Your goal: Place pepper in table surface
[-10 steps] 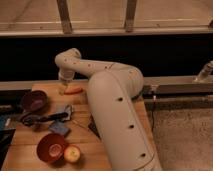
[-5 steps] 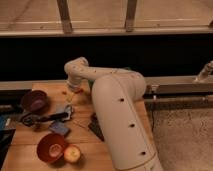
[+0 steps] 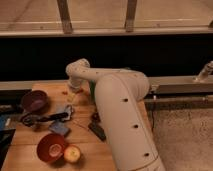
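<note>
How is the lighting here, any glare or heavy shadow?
Camera view: warm, dim light, no glare; the dark band behind is near black; the white arm is brightest; the gripper, low over the far edge of the table surface, sits in soft shadow.

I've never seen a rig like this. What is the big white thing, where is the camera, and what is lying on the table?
The white shape is a robot's single arm. There is only one camera, looking along the arm from behind. Its gripper hangs low over the far part of the wooden table surface. A small reddish spot just beside it is probably the pepper. I cannot tell whether anything is held. Also on the table are a dark bowl, a red bowl, an apple and a blue item.
</note>
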`<act>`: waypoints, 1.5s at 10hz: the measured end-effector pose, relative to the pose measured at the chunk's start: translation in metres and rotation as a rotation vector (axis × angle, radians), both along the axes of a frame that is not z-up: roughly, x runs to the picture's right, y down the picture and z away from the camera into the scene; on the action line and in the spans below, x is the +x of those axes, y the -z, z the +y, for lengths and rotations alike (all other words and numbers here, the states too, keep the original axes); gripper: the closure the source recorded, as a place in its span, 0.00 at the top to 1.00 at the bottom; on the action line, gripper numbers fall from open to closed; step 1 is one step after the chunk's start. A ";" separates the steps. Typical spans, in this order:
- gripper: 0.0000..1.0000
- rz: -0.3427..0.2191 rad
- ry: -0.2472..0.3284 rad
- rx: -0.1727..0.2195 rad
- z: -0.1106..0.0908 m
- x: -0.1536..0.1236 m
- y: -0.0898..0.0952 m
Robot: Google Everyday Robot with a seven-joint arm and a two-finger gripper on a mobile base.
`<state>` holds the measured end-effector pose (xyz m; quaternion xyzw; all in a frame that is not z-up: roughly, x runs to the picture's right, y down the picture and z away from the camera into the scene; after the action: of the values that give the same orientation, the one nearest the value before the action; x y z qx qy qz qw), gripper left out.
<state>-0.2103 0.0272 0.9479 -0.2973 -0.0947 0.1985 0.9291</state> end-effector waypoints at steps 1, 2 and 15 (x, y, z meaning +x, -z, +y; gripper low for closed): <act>0.70 0.003 0.003 0.008 -0.003 0.001 0.001; 0.70 0.004 0.003 0.008 -0.004 0.001 0.001; 0.18 -0.074 0.039 -0.088 0.004 0.002 -0.032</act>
<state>-0.2086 0.0313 0.9802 -0.3467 -0.1142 0.1731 0.9148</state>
